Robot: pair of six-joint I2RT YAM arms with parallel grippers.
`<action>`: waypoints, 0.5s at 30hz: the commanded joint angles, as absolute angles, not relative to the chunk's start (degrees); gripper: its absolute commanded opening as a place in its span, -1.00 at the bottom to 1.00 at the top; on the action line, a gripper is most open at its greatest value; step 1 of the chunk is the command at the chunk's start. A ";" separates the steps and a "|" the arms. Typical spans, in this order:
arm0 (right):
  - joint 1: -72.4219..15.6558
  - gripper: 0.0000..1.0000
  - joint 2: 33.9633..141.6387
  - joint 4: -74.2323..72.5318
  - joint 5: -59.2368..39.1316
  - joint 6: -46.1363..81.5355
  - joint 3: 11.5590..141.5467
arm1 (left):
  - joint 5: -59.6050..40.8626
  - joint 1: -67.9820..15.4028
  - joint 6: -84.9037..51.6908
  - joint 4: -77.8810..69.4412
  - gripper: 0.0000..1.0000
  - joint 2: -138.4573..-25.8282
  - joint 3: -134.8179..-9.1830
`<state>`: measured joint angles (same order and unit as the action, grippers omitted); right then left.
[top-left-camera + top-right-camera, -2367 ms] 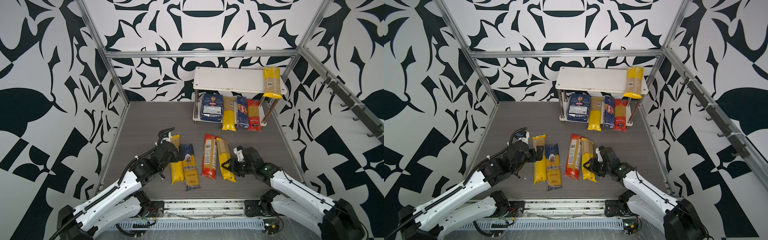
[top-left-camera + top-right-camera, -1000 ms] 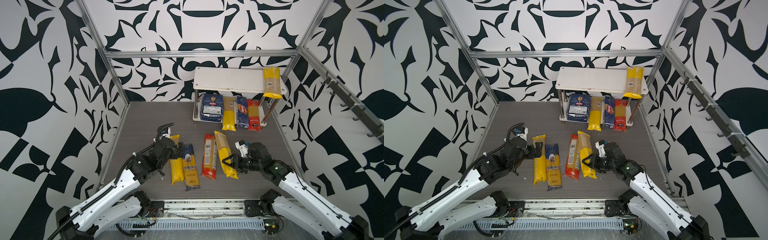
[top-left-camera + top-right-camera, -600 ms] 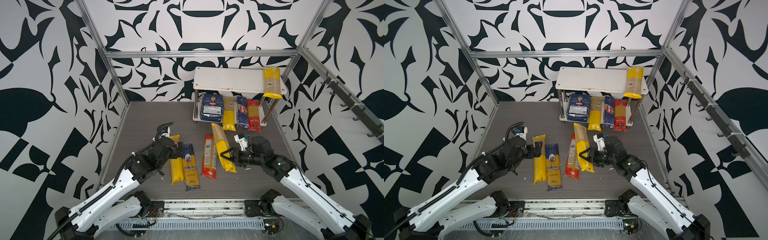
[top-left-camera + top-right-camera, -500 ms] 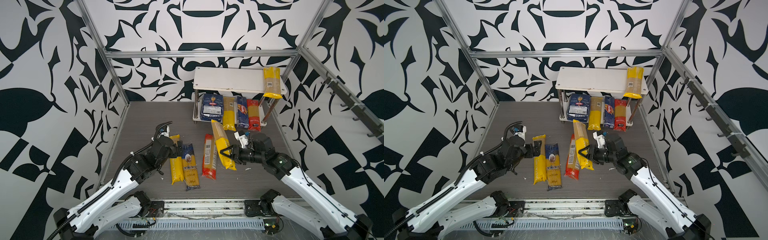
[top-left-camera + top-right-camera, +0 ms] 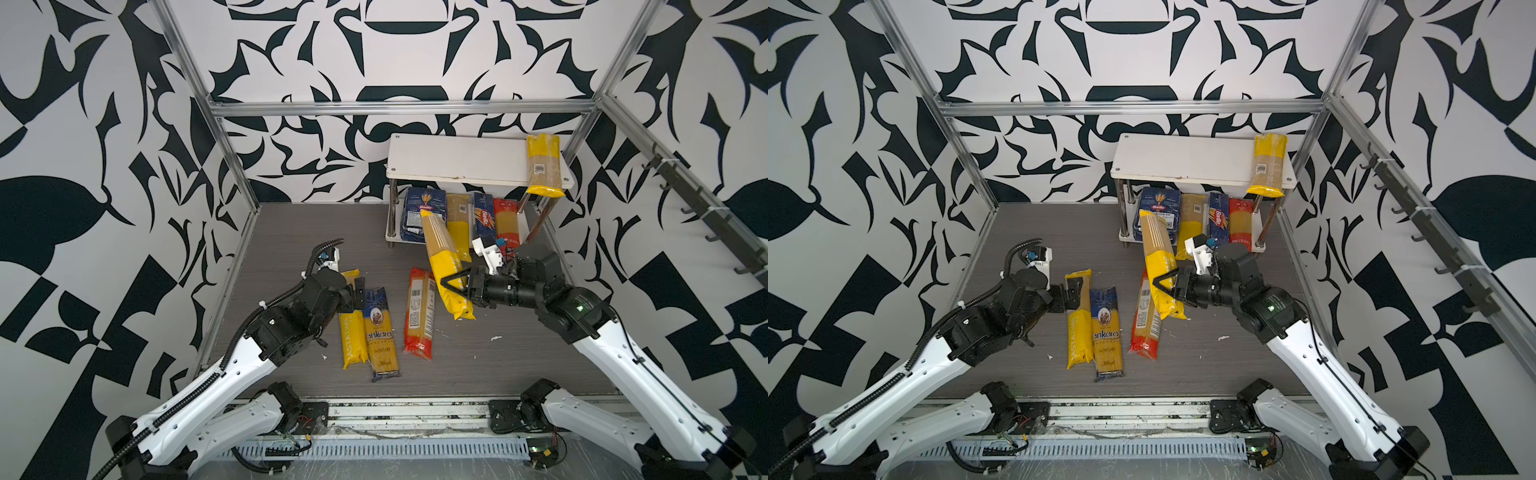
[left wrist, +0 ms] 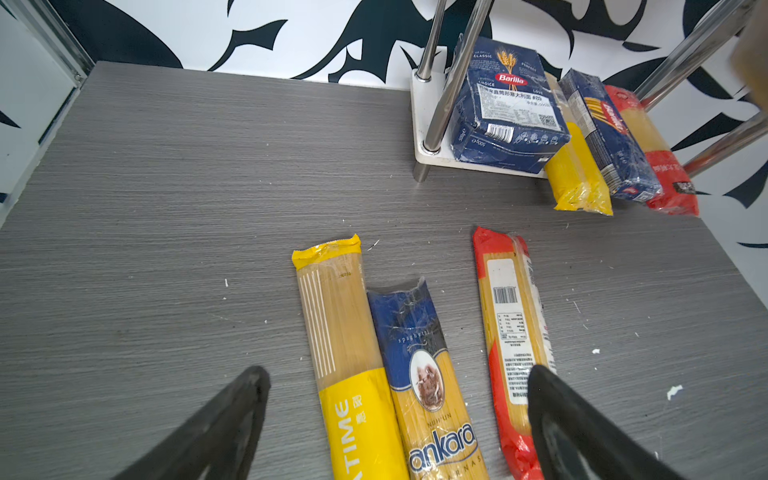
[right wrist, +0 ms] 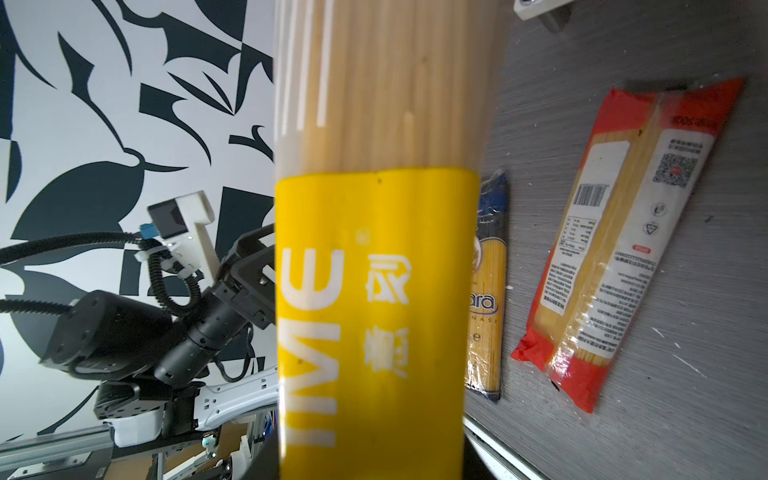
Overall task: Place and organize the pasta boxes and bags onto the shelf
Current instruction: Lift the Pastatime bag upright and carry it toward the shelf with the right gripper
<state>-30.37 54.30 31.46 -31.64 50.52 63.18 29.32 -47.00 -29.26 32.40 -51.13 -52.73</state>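
right gripper (image 5: pixel 451 286) is pinching a yellow PASTATIME bag (image 5: pixel 441 249) up off the table (image 5: pixel 291 232), tilted toward the shelf (image 5: pixel 457 162), left gripper (image 6: pixel 397 373) hangs wide open over the ankara bag (image 6: pixel 432 386)

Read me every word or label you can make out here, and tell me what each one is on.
"Barilla", "CLASSIC": wide navy box.
"Barilla": narrow navy box.
"ankara", "spaghetti": navy-ended bag.
"TIME": lying yellow bag.
"ME": lifted yellow bag.
Label print on the red bag: too small to read.
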 commanded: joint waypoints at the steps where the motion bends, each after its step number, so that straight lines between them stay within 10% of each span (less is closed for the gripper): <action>1: -30.05 -0.91 53.75 24.24 -31.35 44.74 71.62 | 29.22 -47.11 -28.05 33.13 0.99 -51.63 -55.66; 15: -23.03 -0.93 67.14 27.85 -35.44 40.79 91.89 | 28.83 -46.37 -25.46 32.70 0.98 -53.96 -58.17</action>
